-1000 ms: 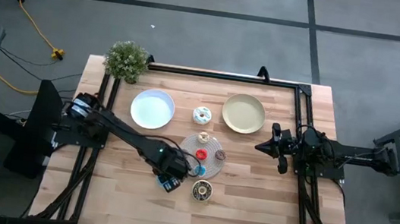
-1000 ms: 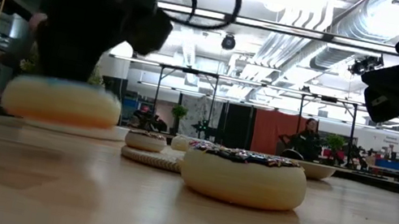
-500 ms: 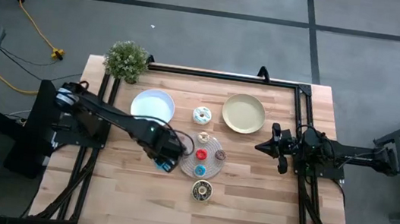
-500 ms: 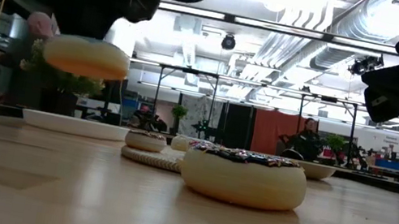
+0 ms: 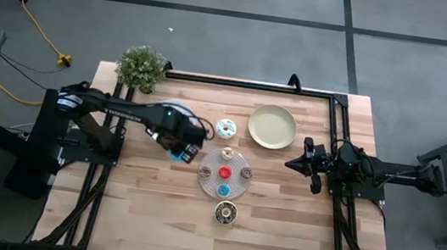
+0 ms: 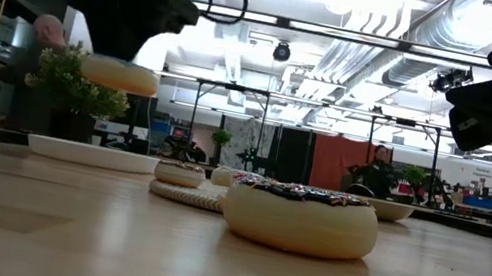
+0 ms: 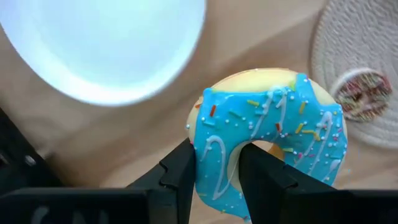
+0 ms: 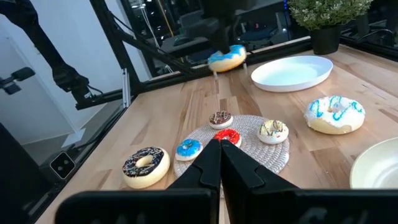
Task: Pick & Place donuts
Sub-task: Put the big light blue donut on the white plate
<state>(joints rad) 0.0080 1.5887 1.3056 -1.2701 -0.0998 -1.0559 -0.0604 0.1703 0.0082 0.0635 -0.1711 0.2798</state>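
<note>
Blue-iced donut: a larger toy ring with blue icing and sprinkles (image 7: 267,140), held clear of the counter, beside the edge of the white plate.
Left gripper: the gripper (image 7: 214,168) is clamped on the blue-iced donut, one finger through the hole and one against the outer rim; in the high view it (image 5: 176,147) is seen just beside the white plate's near edge.
White plate: a round white plate (image 5: 161,109) on the pale wooden counter (image 5: 278,234), partly covered by the left arm in the high view.
Round mat: a pale grey spiral-patterned mat (image 5: 234,186) near the held donut, toward the counter's middle.
Mini donuts: a red ring (image 5: 224,172), a blue ring (image 5: 224,191), a brown ring (image 5: 246,173) and a cream ring (image 5: 227,154) lie on the mat; a further small ring (image 5: 206,171) shows at its edge.
White-iced donut: a larger ring with white icing (image 5: 225,128) on the counter between the white plate and the yellow-green plate (image 5: 272,126).
Dark brown donut: a larger dark-iced ring (image 5: 225,213) on the counter just beside the mat.
Right gripper: the gripper (image 8: 219,152) is fully closed on nothing, hanging above the counter's right side (image 5: 294,164), well apart from the donuts.
Plant: a small green potted plant (image 5: 142,67) stands at the counter's far left corner.
</note>
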